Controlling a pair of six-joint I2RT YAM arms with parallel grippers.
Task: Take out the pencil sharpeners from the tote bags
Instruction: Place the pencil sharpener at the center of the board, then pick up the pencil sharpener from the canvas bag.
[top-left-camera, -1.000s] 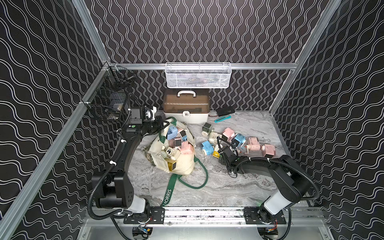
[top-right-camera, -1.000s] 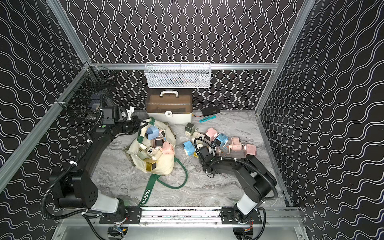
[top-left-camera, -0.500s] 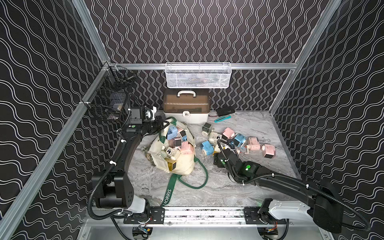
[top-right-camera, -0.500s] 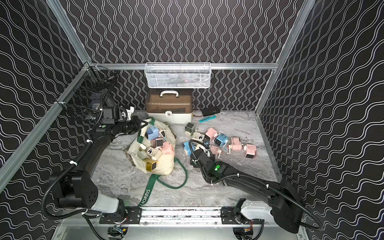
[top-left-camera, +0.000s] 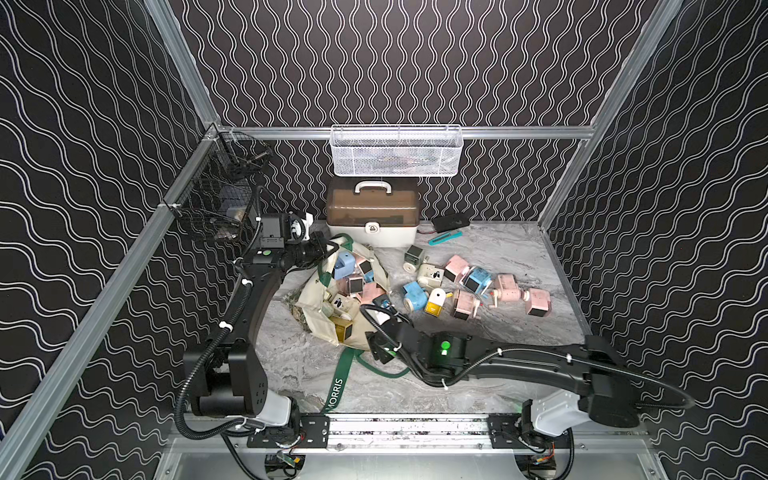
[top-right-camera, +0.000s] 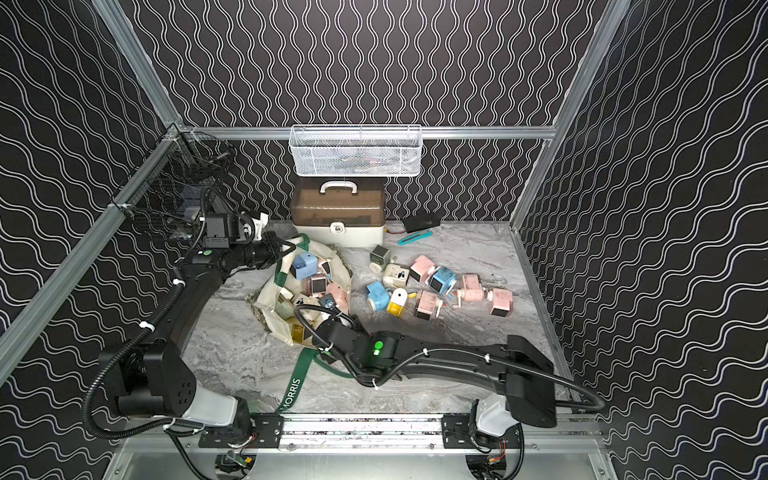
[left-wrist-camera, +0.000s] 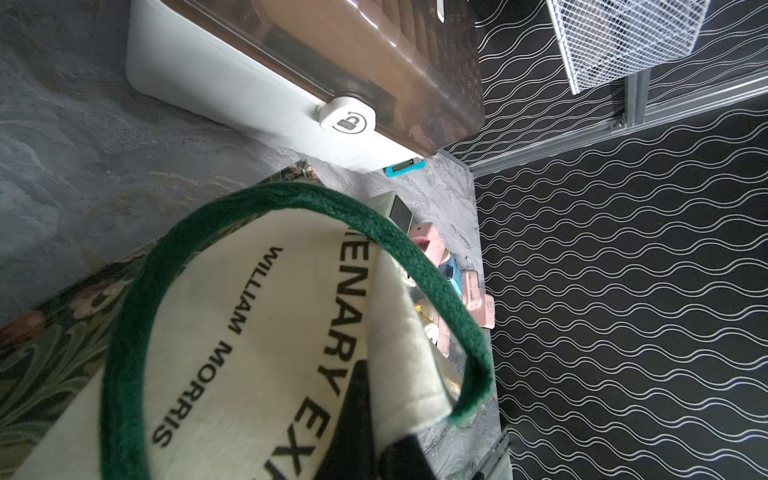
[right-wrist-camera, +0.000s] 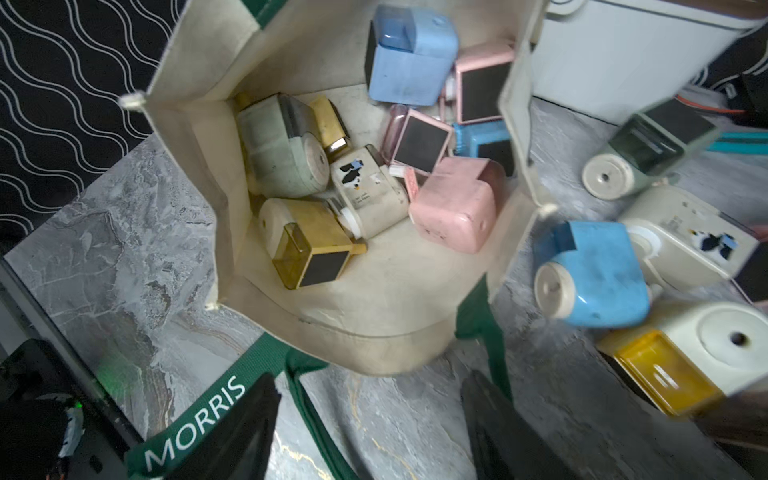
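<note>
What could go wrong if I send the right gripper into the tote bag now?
1. The left gripper pinches only the tote bag's canvas rim; a slip would likely let the mouth fold over its contents.
2. The open right gripper hangs over the green MORRIS strap; it could snag that.
3. The pink sharpener sits tight against the cream penguin sharpener; lifting one may drag the other.
</note>
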